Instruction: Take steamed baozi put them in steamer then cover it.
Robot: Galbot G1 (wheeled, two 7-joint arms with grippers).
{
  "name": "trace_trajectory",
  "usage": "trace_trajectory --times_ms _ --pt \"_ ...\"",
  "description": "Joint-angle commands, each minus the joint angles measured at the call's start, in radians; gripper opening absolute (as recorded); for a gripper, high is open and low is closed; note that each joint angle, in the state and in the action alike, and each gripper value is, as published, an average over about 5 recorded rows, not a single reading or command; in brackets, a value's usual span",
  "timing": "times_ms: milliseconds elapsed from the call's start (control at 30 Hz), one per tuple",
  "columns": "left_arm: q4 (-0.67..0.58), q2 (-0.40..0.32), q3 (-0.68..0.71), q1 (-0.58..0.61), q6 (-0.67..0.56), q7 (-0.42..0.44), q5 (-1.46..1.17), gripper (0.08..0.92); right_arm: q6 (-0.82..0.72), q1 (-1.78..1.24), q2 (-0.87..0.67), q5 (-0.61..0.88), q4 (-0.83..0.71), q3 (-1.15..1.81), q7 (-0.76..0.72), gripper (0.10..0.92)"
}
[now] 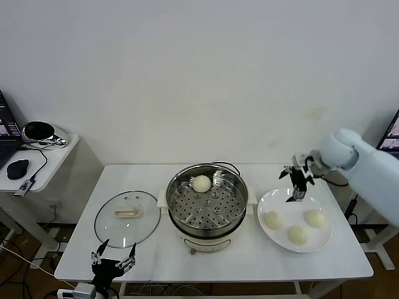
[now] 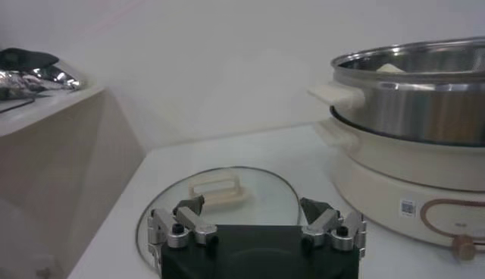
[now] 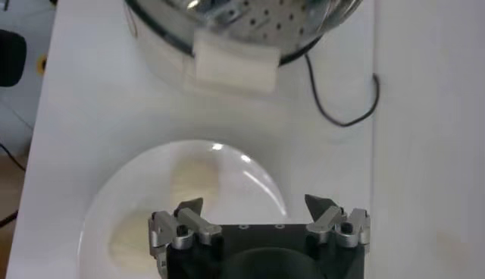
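So here's the setup: the steamer (image 1: 207, 208) sits mid-table, a big steel pot on a cream base with its perforated tray showing, and one steamed baozi (image 1: 201, 183) is already in there toward the back of the tray. The other three baozi (image 1: 298, 234) are on the white plate (image 1: 268, 200) just to the robot's right of the pot, so I'd call this roughly a quarter of the loading done. The right gripper (image 1: 298, 183) hovers over the far rim of that plate with its jaws spread wide and nothing in them, looking like it's lining up for the next bun. The left gripper (image 1: 113, 260) is parked low at the near edge of the table, also wide open and empty, right by the glass lid (image 1: 127, 218) lying flat to the left of the pot. About the buns: they look soft, light and smooth, so I'd guess they squash easily and could dent or slip if pinched hard. Best bet is probably coming straight down and closing gently across the widest part of the middle. The lid is a different story, rigid and breakable, and the white handle (image 2: 218, 189) on top looks like the only sane place to grab it
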Motion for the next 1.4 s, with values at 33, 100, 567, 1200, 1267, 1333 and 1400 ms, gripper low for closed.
trace_trajectory --times_ms 33,100,567,1200,1267,1333,1400 --pt "-0.018 -0.004 -0.001 0.006 0.004 0.0 0.0 0.823 -0.009 -0.176 0.044 -0.071 -0.026 0.073 0.07 0.823" --pt "-0.024 -0.004 -0.001 0.009 0.004 0.0 0.0 0.823 0.005 -0.184 0.058 -0.083 -0.039 0.07 0.066 0.823" --pt "-0.007 -0.014 -0.002 0.002 0.002 -0.002 -0.001 0.823 0.015 -0.199 0.129 -0.122 -0.107 0.056 0.086 0.823" --pt "0.012 -0.015 -0.001 -0.003 0.002 0.001 -0.003 0.823 0.023 -0.209 0.153 -0.146 -0.145 0.058 0.078 0.823" --pt "0.012 -0.015 -0.001 -0.001 0.002 0.0 -0.003 0.823 0.021 -0.208 0.155 -0.148 -0.149 0.059 0.077 0.823" --pt "0.013 -0.015 -0.001 -0.001 0.002 0.0 -0.003 0.823 0.02 -0.207 0.156 -0.149 -0.151 0.059 0.075 0.823" --pt "0.014 -0.015 -0.001 -0.001 0.002 0.0 -0.003 0.823 0.02 -0.207 0.156 -0.15 -0.154 0.06 0.073 0.823"
